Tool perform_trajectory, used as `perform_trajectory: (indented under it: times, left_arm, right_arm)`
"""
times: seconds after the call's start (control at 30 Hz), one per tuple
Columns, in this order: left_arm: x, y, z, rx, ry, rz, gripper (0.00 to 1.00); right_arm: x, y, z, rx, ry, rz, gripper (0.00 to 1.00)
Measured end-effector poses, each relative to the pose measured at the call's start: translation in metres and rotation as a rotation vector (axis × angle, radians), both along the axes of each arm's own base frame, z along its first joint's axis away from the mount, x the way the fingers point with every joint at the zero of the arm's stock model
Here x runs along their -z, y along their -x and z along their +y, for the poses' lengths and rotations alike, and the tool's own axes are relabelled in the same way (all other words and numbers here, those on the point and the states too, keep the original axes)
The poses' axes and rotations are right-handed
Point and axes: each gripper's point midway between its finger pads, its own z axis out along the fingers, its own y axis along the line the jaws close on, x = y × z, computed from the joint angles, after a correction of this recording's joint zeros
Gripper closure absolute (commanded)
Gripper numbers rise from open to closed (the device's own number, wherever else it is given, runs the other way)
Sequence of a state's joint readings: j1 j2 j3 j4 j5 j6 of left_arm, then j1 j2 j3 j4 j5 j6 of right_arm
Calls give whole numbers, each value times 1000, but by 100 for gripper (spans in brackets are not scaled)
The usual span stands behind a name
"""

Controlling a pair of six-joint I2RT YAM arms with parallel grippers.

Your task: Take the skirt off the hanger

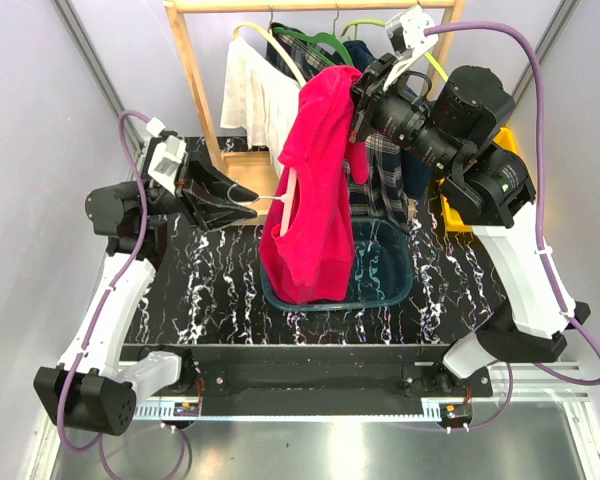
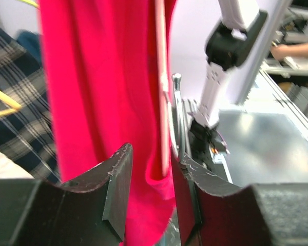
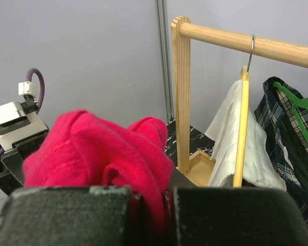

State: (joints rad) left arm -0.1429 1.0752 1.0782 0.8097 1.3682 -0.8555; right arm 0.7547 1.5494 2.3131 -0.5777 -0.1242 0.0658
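Observation:
The plaid skirt hangs on the wooden rack behind my right arm, and its dark green hanger hooks over the rail. It also shows in the right wrist view and the left wrist view. Neither gripper touches it. My right gripper is shut on the top of a red garment, pinched between its jaws in the right wrist view. My left gripper is part open at the red garment's pale hanger.
A teal basin sits on the black marbled table under the red garment. The wooden rack post stands at the back left. A white garment on a pale yellow hanger hangs there. A yellow bin is behind the right arm.

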Motion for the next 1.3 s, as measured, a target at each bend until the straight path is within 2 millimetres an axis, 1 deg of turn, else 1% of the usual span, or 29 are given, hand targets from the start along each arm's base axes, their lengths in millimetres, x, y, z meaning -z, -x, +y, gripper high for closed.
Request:
perform_trajectory:
  times: [0.13, 0.23, 0.4, 0.63, 0.73, 0.8, 0.9, 0.97, 1.07, 1.17, 1.3]
  left_arm:
    - [13, 2, 1, 46, -52, 18, 61]
    - [24, -4, 1, 61, -80, 41, 62]
    - [38, -19, 1, 55, -117, 70, 63]
    - [55, -25, 2, 50, -134, 50, 63]
    - [66, -25, 3, 47, -138, 28, 62]
    - [80, -23, 4, 44, -146, 31, 62]
    - [94, -21, 5, 39, -153, 27, 62]
    - [100, -21, 6, 39, -156, 22, 62]
    - [103, -22, 6, 38, -158, 4, 62]
    - [101, -21, 4, 43, -158, -12, 62]
    - [87, -18, 0, 61, -154, -60, 62]
  right_arm:
    - [1, -1, -1, 7, 10, -3, 100]
    - [4, -1, -2, 10, 19, 2, 100]
    - [7, -1, -2, 13, 29, 10, 100]
    - [13, -1, -2, 13, 47, 28, 100]
    - [12, 0, -4, 14, 48, 25, 100]
    - [10, 1, -6, 19, 49, 23, 100]
    - [4, 4, -11, 25, 41, 15, 100]
    - [1, 6, -13, 29, 36, 10, 100]
    - [1, 6, -13, 30, 37, 12, 100]
    - [4, 5, -12, 30, 45, 20, 100]
    - [8, 3, -10, 30, 53, 29, 100]
